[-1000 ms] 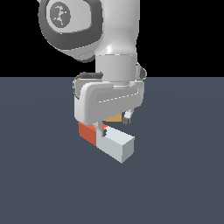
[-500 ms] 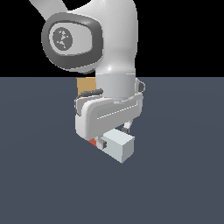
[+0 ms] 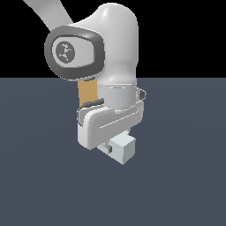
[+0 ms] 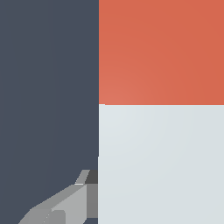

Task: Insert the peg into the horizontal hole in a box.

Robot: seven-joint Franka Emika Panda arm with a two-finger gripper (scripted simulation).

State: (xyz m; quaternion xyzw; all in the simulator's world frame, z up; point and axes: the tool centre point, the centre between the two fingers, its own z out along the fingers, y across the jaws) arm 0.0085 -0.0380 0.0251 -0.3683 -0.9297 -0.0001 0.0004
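In the wrist view the peg fills most of the frame, its red half (image 4: 162, 52) meeting its grey-white half (image 4: 162, 162) at a straight line. One grey finger (image 4: 65, 205) lies against the peg's long side near the white half. In the exterior view my gripper (image 3: 108, 148) is low over the peg. The hand hides the red half, and only the peg's white end (image 3: 122, 149) sticks out below it. A strip of the tan box (image 3: 87, 92) shows behind the arm. The hole is hidden.
The dark blue-grey floor (image 3: 185, 176) spreads around the peg and box. The arm's large white link (image 3: 112, 48) blocks most of the box in the exterior view.
The hand has come down over the peg and now hides its red half. The arm's upper link has swung lower and nearer. The peg's white end has stayed in about the same place.
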